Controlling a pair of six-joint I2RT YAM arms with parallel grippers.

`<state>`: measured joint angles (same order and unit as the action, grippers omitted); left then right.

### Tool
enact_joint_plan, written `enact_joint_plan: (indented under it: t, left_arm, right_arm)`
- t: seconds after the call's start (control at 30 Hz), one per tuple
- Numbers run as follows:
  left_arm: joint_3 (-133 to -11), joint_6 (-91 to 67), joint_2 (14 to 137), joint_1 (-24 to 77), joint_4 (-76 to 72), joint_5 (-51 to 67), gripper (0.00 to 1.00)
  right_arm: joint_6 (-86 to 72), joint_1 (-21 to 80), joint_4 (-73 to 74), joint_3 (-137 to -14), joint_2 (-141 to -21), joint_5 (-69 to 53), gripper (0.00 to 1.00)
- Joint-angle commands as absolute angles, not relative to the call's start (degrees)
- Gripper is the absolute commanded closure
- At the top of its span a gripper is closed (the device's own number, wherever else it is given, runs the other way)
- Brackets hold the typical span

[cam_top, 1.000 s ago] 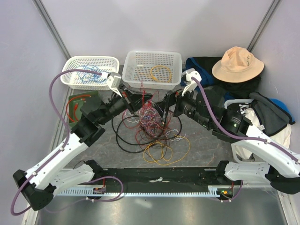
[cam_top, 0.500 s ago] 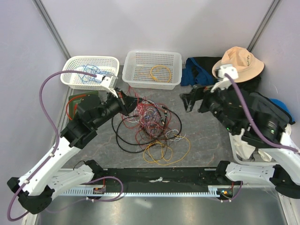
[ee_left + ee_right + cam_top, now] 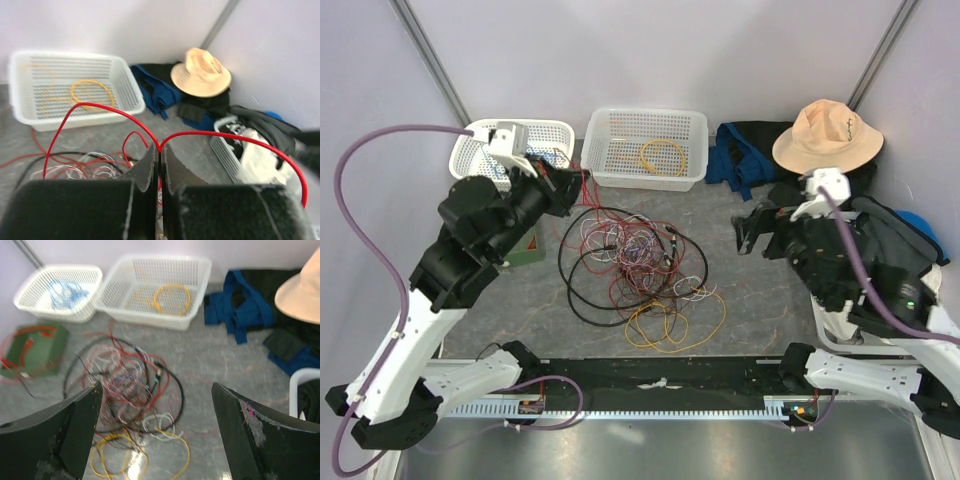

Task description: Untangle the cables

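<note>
Being drawn up and leftward, one red wire (image 3: 100, 106) was held clamped between the closed jaws of the left gripper (image 3: 159, 150). Cable tangle (image 3: 635, 260) was left at centre, mostly unsorted; one strand judged nearly freed. Right gripper (image 3: 744, 230) was pulled back rightward, jaws wide apart, empty.

Centre: cables (image 3: 635, 262) heaped mid-table, loops reaching toward the near edge.
Right of heap: bare table (image 3: 760, 300), an open lane.
Back: left basket (image 3: 548, 130) and middle basket (image 3: 610, 140) wall the rear.
Back right: hat (image 3: 827, 135) on dark clothes (image 3: 745, 150) fills the corner.
Left: red wire (image 3: 100, 107) arches out both sides of the left gripper (image 3: 160, 152), which pinches it.
</note>
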<state>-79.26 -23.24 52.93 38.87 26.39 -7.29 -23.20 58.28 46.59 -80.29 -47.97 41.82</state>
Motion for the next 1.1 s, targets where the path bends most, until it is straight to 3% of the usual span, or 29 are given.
enact_joint_plan:
  t: [0.0,0.27,0.4,0.6,0.7,1.07]
  left_arm:
    - [-88.84,-18.28,57.38,35.52,32.16,-12.83,0.98]
    - [-103.25,-20.12,65.73,24.0,37.18,-8.09,0.98]
    - [-115.9,-21.0,70.74,23.99,39.28,-6.68,0.98]
    - [-133.58,-27.4,78.39,23.99,40.52,4.9,0.98]
    - [-133.24,-29.62,79.01,23.99,39.99,10.28,0.98]
    - [-111.38,-25.66,72.86,23.91,40.78,-4.82,0.98]
  right_arm:
    - [-25.22,58.36,40.79,-69.36,-45.62,38.33,0.02]
    - [-26.72,58.45,32.08,-57.58,-41.75,33.14,0.02]
    - [-26.02,58.27,29.63,-54.41,-41.05,32.17,0.02]
    - [-26.1,58.36,20.14,-48.35,-42.27,26.82,0.02]
    - [-25.93,58.36,12.58,-46.93,-44.2,23.3,0.02]
    - [-26.72,58.36,10.72,-45.89,-46.85,21.53,0.02]
